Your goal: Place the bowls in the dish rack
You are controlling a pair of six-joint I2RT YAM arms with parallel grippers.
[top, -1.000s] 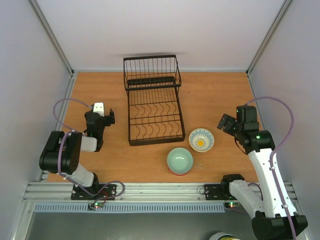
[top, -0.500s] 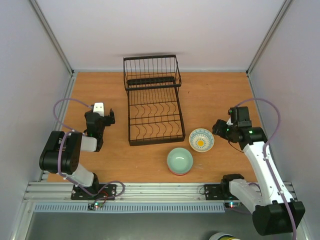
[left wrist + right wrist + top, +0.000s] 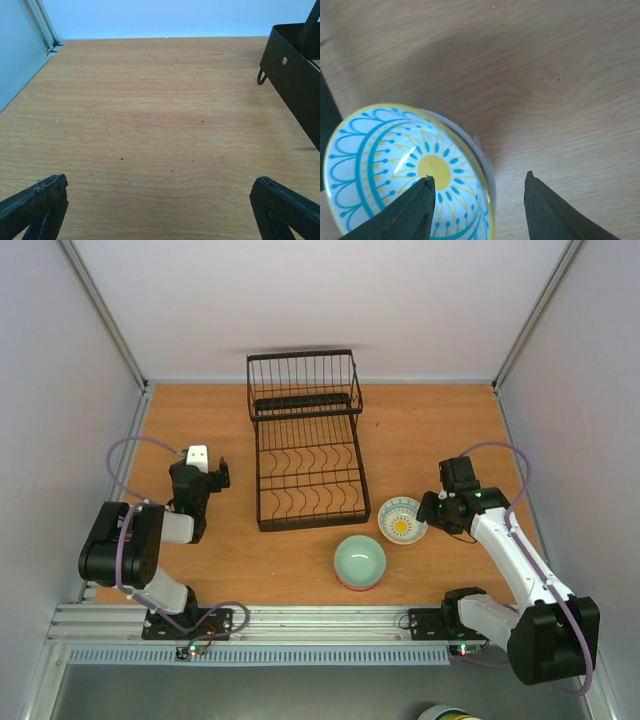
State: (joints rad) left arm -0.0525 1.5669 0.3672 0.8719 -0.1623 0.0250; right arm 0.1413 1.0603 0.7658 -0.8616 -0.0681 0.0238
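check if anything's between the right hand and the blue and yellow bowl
Nothing visible stands between them. The right hand straddles the rim of the blue and yellow bowl, with its jaws open on either side and not yet closed on it.

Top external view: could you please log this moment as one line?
right pincer open, straddling patterned bowl rim | left pincer open, empty | green bowl on table | dish rack empty
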